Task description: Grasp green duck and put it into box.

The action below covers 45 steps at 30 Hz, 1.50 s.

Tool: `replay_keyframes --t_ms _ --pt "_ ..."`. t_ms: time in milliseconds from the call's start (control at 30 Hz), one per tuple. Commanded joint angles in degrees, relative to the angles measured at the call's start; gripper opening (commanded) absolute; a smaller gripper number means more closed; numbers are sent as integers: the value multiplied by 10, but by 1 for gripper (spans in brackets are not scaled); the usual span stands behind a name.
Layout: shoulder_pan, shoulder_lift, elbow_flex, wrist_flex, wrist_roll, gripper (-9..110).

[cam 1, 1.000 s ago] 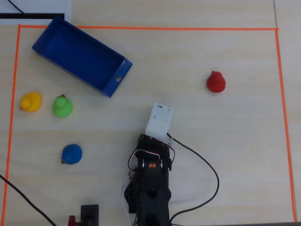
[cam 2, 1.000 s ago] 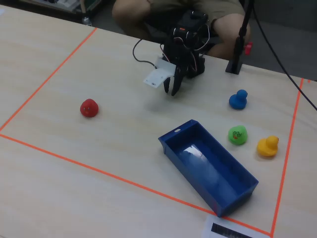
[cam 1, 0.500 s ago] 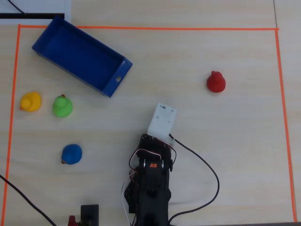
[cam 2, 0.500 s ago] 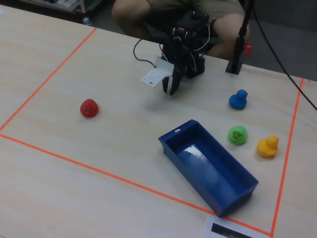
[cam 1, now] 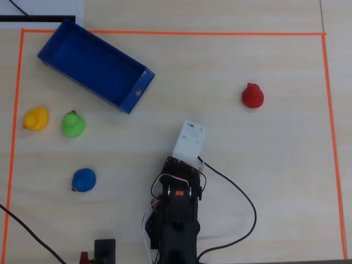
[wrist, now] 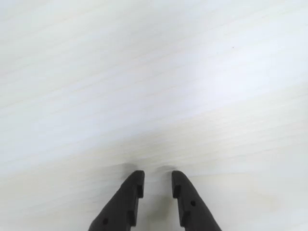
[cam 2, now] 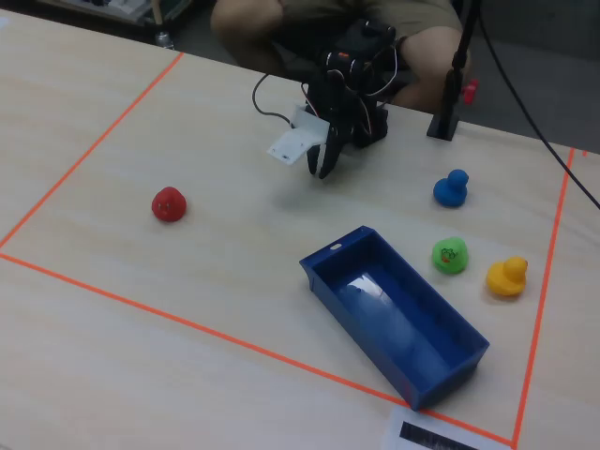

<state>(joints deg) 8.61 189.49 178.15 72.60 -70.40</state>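
On the left of the table [cam 1: 231, 181] in the overhead view sits the green duck [cam 1: 72, 124], beside a yellow duck [cam 1: 36, 119] and just below the blue box [cam 1: 94, 65], well apart from the fingers [wrist: 158, 184]. They hang over bare wood, slightly parted, holding nothing.

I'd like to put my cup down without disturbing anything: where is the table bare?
Bare: the wide stretch between the box and the red duck, and the right side beyond that duck, up to the orange tape. Crowded: the left edge, where the yellow duck, green duck and blue duck cluster below the box.
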Motion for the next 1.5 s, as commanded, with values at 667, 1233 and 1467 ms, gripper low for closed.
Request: replay_keyframes --t_ms 667,1233,1467 --pt "-264 -679 -777 91 122 33" --pt "-509 -992 -957 -17 293 32" --pt "-509 -1065 -983 -67 301 32"
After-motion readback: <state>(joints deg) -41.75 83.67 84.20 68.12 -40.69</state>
